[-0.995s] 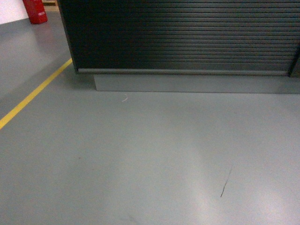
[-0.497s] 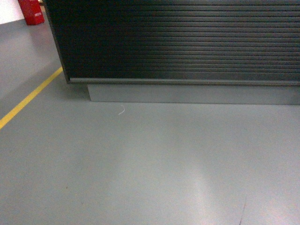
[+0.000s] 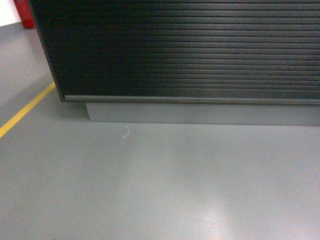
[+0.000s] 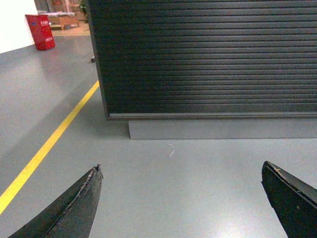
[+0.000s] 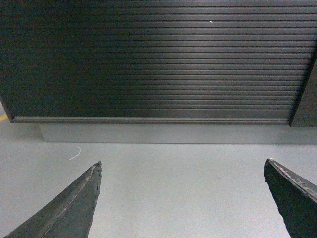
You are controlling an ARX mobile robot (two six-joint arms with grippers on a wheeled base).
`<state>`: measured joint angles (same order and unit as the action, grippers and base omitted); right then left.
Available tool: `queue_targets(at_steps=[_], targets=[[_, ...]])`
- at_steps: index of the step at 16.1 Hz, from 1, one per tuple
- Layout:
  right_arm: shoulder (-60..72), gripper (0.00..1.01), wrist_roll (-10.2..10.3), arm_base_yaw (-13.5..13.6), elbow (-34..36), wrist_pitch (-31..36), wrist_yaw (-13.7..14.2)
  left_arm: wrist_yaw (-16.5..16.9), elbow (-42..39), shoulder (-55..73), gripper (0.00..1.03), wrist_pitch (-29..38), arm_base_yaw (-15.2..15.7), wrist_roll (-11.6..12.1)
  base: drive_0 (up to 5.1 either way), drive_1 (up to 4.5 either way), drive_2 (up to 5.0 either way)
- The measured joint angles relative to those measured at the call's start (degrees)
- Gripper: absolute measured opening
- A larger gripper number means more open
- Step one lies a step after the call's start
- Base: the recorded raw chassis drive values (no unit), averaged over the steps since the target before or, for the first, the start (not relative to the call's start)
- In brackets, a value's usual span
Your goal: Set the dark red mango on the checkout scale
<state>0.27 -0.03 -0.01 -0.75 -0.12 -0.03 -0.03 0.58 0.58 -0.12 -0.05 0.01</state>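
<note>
Ribbed black checkout [image 3: 190, 50] slats above smooth floor [image 3: 165, 185].

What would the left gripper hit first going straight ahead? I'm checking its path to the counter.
Probably the checkout: the open left gripper points at its ribbed front, nothing between. Depth is unclear.

Checkout [image 3: 190, 50]: top cut off by the upper edge in all views, ribbed front only. Red object [image 3: 24, 12] left of checkout: mostly cropped in head view; label unreadable in left wrist view.
</note>
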Motion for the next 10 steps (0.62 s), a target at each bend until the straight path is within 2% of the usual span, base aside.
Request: queue_targets(at_steps=[10], targets=[[0.0,0.98,0.0,0.0,0.0,-0.15,0.04,0.0,0.0,0.0,0.98,-0.26,0.0,0.0,0.0,4.18,-4.1]])
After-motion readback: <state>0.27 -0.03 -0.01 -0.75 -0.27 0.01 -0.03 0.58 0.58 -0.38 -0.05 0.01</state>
